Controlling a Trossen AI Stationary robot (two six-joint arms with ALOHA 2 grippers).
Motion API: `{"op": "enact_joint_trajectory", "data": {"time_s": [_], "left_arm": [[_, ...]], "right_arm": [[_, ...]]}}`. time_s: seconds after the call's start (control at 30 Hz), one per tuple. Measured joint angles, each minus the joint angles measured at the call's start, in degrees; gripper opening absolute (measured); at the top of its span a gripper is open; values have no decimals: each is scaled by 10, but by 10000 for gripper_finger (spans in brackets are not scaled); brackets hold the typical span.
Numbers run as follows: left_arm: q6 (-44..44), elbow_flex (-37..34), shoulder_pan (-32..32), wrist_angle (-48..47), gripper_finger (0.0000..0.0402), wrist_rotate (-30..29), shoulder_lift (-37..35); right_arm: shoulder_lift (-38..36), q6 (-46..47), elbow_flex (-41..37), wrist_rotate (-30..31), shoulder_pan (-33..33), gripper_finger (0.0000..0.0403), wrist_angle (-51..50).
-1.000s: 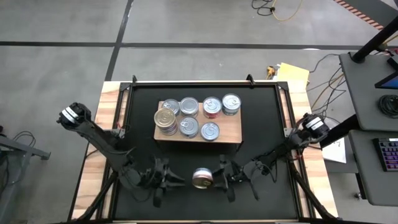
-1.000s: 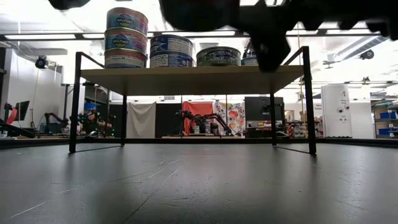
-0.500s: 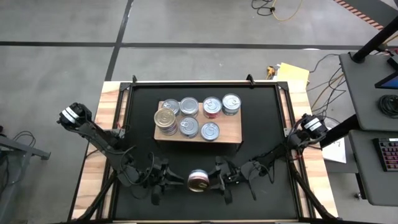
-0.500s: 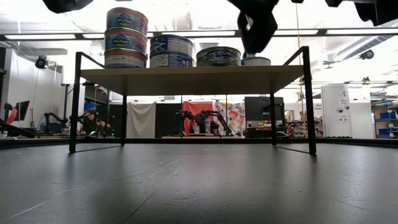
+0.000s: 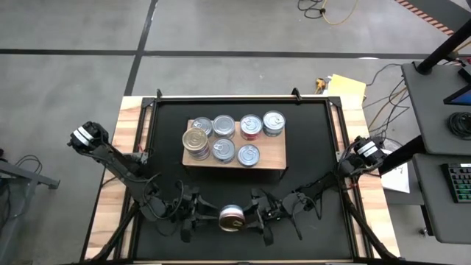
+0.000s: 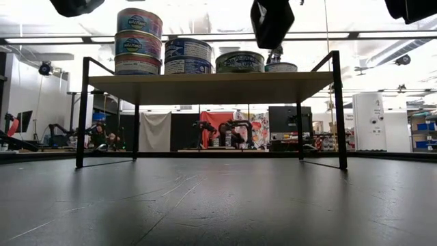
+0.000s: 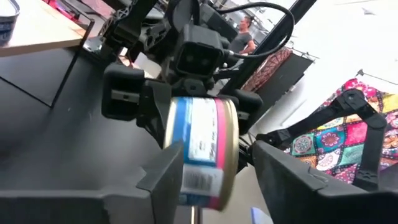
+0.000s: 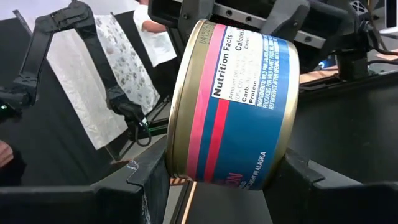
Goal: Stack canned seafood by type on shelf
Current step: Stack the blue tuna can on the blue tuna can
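Black mat point(image 5: 309, 147) under wood shelf point(image 5: 272, 154); lab rm w/ hangings behind.

Shelf point(image 6: 212, 87) stands on black legs on the dark tabletop point(image 6: 218, 205). Cans on top: three-high stack point(image 6: 138, 41) at one end, second stack point(image 6: 188, 56) beside, then single tins point(image 6: 240, 61). Dark arm part point(image 6: 271, 20), possibly a gripper, hangs above.

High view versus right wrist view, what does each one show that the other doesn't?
Only the high view shows the shelf with its cans and both arms over the black mat. Only the right wrist view shows the held can's pink and blue label with its nutrition facts. Both show that can between the left gripper and the right gripper.
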Motion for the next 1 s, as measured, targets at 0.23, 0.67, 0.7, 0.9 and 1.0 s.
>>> {"op": "enact_joint_trajectory", "data": {"time_s": [0.23,0.67,0.7,0.9,1.0], "left_arm": [[4,0,0,-13,194,-1,0],[-1,0,-1,-13,236,14,8],[-1,0,-1,-13,245,14,8],[-1,0,0,-13,295,13,7],[-1,0,0,-9,309,13,5]], "right_arm": [[14,-8,29,-2,0,192,-12],[14,-29,51,-8,-5,192,-39],[14,-29,51,-9,-6,192,-38],[14,-39,52,-8,-9,192,-37],[14,-45,52,-8,-11,192,-34]]}}
